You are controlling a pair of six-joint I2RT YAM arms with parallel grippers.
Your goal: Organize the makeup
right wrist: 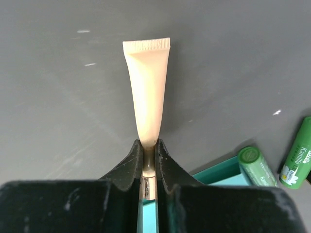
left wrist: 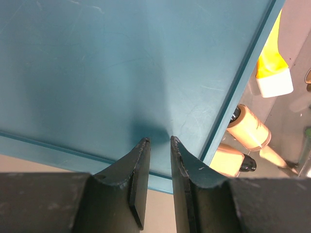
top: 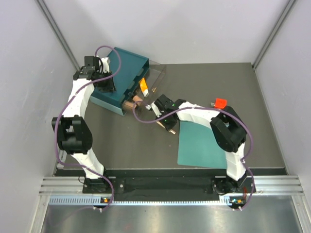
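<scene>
**A:** Far left first. What's the L arm doing?

**B:** Left gripper [left wrist: 159, 145] is over the flat top of the big teal plastic box [top: 121, 73], back-left on the dark grey table [top: 146, 155]. Fingers stand a narrow gap apart w/ nothing betw. them.

**A:** And next to the box?

**B:** Right of it there's a clear plastic tray [top: 158, 73], and an orange squeeze tube w/ a white cap [left wrist: 273, 73] lies w/in its outline. Just in front are two tan-brown round bottles w/ dark caps [left wrist: 248, 127]. They're on their sides, side by side, at the box's corner.

**A:** Centre?

**B:** Right gripper [right wrist: 148, 145] is clamped tight on a soft beige tube [right wrist: 146, 92]. One end sits in the jaws and the flat crimped end points away, over bare table. Can't tell if it's off the surface.

**A:** Further right?

**B:** A flat teal mat [top: 201, 143] lies near-right, w/ one corner under that wrist. Two slim green tubes w/ printed labels [right wrist: 257, 165] lie on the table just beside that corner, close together. A small red cube [top: 220, 102] sits behind the mat, by the R arm's elbow.
</scene>
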